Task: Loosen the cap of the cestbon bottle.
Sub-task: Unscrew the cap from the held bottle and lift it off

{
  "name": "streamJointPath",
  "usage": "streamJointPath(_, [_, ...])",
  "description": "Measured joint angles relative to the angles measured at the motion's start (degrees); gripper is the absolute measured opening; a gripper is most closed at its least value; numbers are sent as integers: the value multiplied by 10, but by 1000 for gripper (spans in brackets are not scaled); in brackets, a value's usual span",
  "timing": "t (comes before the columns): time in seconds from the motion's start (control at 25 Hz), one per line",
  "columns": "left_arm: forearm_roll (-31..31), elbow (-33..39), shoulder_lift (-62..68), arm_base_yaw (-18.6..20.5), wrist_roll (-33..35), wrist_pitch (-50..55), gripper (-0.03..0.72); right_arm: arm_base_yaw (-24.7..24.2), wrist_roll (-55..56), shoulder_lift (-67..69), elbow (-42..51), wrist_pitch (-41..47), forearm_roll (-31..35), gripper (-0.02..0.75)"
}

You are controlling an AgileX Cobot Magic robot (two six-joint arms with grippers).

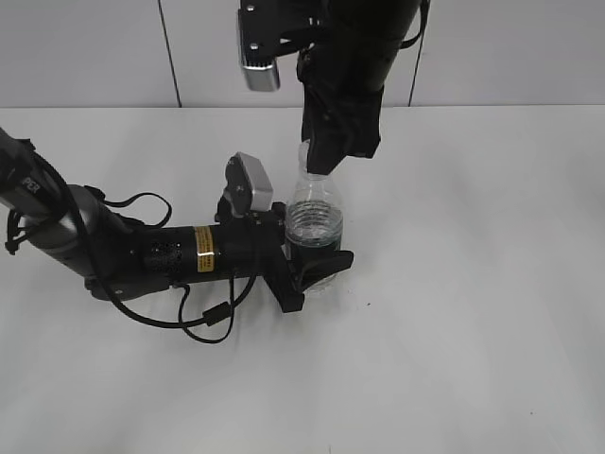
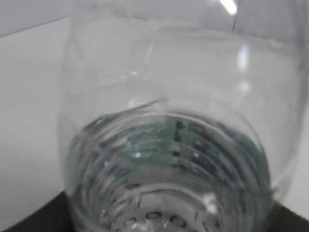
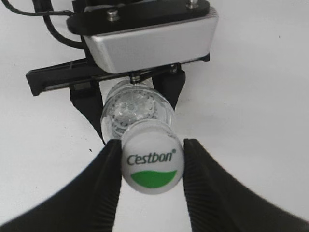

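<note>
The cestbon bottle (image 1: 314, 222) stands upright on the white table, clear with water in it. My left gripper (image 1: 317, 270) is shut on its lower body at the green label. The bottle fills the left wrist view (image 2: 169, 145). My right gripper (image 1: 326, 156) comes down from above and covers the bottle's top in the exterior view. In the right wrist view the white cap (image 3: 152, 162), printed "Cestbon" over a green patch, sits between the two black fingers of my right gripper (image 3: 152, 150), which press on its sides. The bottle's shoulders (image 3: 137, 111) show below the cap.
The left arm lies along the table (image 1: 473, 331) from the left with looped black cables (image 1: 203, 322) beside it. The left wrist camera housing (image 3: 149, 43) sits just left of the bottle. A grey wall (image 1: 520, 47) stands behind the table.
</note>
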Motion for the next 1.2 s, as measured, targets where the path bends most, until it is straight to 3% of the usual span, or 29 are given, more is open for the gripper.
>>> streamJointPath(0.56, [0, 0, 0, 1, -1, 0, 406, 0, -82, 0, -4, -1, 3, 297])
streamJointPath(1.2, [-4, 0, 0, 1, -7, 0, 406, 0, -54, -2, -27, 3, 15, 296])
